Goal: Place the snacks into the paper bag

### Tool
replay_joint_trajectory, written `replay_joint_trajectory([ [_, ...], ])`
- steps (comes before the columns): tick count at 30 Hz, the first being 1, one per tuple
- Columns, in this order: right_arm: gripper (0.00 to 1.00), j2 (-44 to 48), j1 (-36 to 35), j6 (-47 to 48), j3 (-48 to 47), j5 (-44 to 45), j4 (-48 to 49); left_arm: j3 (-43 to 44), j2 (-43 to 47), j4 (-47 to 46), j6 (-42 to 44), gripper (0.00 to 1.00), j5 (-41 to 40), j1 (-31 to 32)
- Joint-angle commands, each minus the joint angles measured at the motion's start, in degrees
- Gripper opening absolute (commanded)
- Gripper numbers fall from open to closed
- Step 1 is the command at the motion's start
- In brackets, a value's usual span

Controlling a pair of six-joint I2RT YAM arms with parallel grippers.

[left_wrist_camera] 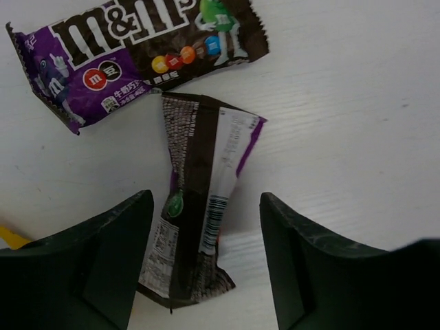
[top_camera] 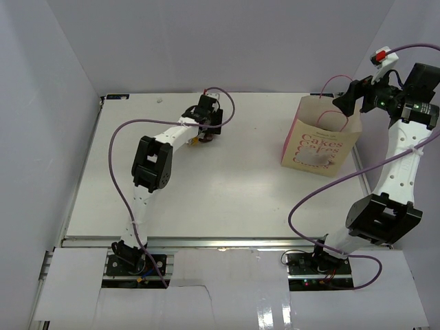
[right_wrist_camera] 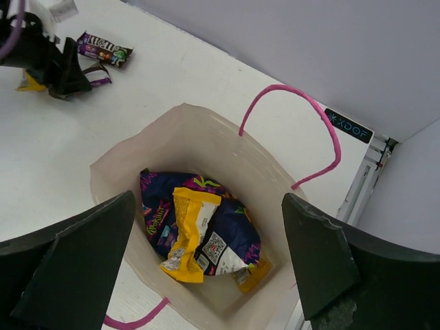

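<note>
The cream paper bag [top_camera: 320, 141] with pink "Cakes" lettering stands upright at the back right. My right gripper [right_wrist_camera: 206, 275] is open above its mouth, empty. Inside the bag [right_wrist_camera: 206, 137] lie a dark-blue crinkly bag [right_wrist_camera: 227, 230] and two yellow packets [right_wrist_camera: 189, 234]. My left gripper [left_wrist_camera: 206, 275] is open, low over the table at the back middle, its fingers on either side of a dark purple-brown candy bar [left_wrist_camera: 196, 206] lying face down. A second candy bar [left_wrist_camera: 137, 55], an M&M's pack, lies just beyond it. A yellow packet's corner [left_wrist_camera: 10, 237] shows at the left edge.
The bag's pink loop handles [right_wrist_camera: 295, 117] stand up around its mouth. Grey walls close the table at the back and both sides. The left gripper and the candy bars also show far off in the right wrist view [right_wrist_camera: 103, 49].
</note>
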State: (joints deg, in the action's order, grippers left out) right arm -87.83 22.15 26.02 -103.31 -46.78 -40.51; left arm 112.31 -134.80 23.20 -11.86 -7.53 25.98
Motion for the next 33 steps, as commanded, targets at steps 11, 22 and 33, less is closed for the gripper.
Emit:
replay_joint_trajectory([
  [11,0.91,8.20,-3.51,9.89,1.88,-20.27,-1.13,-1.56,2.78,-2.01,1.31,0.25,1.89,-0.23],
  [22,0.89,10.22,-21.80,8.09,8.03,-5.63,6.92,-26.35,29.75,-32.47,-5.01,0.19,42.38,-0.23],
  [33,0.83,9.34,-16.88,-27.73,7.67,-3.94,20.79,-10.27,22.30,-39.37,-7.74,0.16,45.77,8.38],
])
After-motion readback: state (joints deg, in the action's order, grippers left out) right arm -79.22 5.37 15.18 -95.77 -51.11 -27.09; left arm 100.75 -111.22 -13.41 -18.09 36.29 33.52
